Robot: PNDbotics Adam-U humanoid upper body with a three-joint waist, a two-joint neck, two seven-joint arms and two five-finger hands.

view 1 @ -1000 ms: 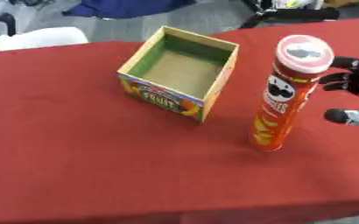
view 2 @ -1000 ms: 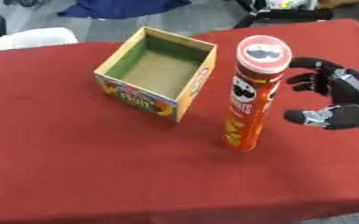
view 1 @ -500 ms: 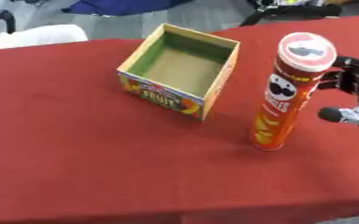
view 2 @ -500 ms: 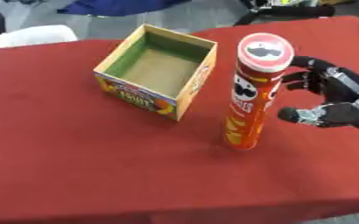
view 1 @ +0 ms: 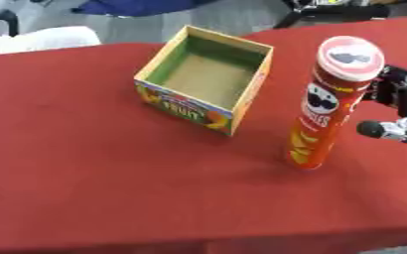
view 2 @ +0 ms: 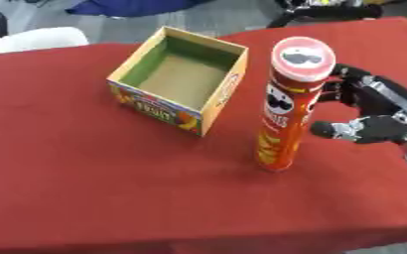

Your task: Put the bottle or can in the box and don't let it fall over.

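1. Right hand (view 2: 376,115), black with silver joints, comes in from the right edge with fingers and thumb spread apart, just beside the can and holding nothing; whether a fingertip touches it cannot be told.
2. Tall red cylindrical crisp can (view 2: 289,106) with a pale round lid stands upright on the cloth, outside the box and near its right corner.
3. Open cardboard box (view 1: 244,104), printed with fruit on its outer walls, green inside.
4. Red tablecloth (view 1: 94,163) carries both.
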